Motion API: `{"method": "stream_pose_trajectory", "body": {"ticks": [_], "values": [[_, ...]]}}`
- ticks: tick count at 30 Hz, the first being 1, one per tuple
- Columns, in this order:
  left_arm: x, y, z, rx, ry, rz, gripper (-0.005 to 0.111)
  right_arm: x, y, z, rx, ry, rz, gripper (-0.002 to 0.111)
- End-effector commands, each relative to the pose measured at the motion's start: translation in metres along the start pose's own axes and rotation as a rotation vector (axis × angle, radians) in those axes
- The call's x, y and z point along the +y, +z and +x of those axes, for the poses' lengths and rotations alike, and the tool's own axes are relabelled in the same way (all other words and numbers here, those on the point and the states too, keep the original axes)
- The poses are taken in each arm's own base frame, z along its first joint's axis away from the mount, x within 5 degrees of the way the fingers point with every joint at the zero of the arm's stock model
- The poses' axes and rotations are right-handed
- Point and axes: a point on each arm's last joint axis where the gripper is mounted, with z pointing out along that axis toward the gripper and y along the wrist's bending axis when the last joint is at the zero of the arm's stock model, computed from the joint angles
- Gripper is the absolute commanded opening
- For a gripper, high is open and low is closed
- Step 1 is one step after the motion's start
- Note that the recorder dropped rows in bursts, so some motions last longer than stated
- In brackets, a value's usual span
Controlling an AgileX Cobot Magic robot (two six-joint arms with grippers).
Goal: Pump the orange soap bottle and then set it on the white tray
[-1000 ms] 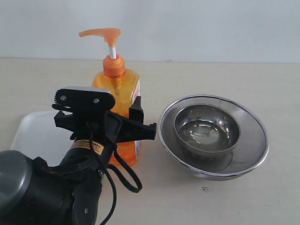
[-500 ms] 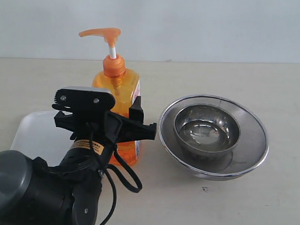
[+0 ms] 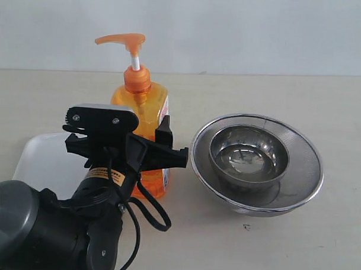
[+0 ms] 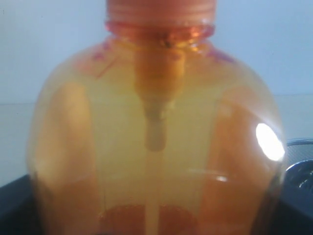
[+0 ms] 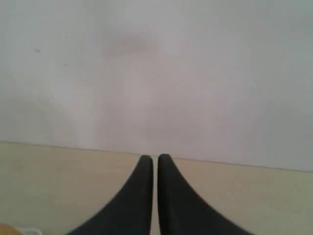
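between the jaws of our left gripper [image 3: 145,139]: orange soap bottle [image 3: 140,104], held high on its body, upright on the table [image 3: 319,246], just beside the white tray [image 3: 40,160]; steel bowls [image 3: 256,161] opposite. our right gripper [image 5: 155,166]: fingertips together, empty.

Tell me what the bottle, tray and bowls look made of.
The bottle: translucent orange plastic, glossy; light passes through and a highlight shows. The tray: white, smooth, likely plastic; the look leaves it open. The bowls: polished steel, apparently, with mirror reflections.

Steel bowl [image 3: 248,154] inside larger bowl [image 3: 299,185].
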Motion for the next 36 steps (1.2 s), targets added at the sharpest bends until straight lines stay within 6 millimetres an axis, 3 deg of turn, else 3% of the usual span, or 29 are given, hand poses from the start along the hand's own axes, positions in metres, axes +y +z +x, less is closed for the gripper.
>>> {"method": "stream_pose_trajectory", "body": {"ticks": [1,5,9,14,21,30,36], "values": [[0.000,-0.002,-0.003,-0.010,-0.009,0.004,0.005,0.003,0.026,-0.008,0.084,-0.102,0.003,0.000],[0.000,-0.002,-0.003,-0.010,-0.009,0.004,0.005,0.014,0.040,-0.011,0.158,-0.164,-0.098,0.000],[0.000,-0.002,-0.003,-0.010,-0.009,0.004,0.005,0.041,0.049,-0.012,0.263,-0.305,-0.413,0.000],[0.001,-0.002,-0.003,-0.010,-0.002,0.003,0.005,0.068,0.060,-0.014,0.310,-0.270,-0.747,0.000],[0.001,-0.002,-0.003,-0.010,0.014,0.003,0.005,0.079,0.086,-0.005,0.395,-0.324,-0.877,0.000],[-0.002,-0.002,-0.003,-0.018,0.030,0.028,0.005,0.130,0.106,0.005,0.434,-0.426,-1.019,0.000],[-0.002,-0.002,-0.003,-0.017,0.057,0.026,0.005,0.148,0.109,0.009,0.422,-0.478,-1.031,0.000]]}}
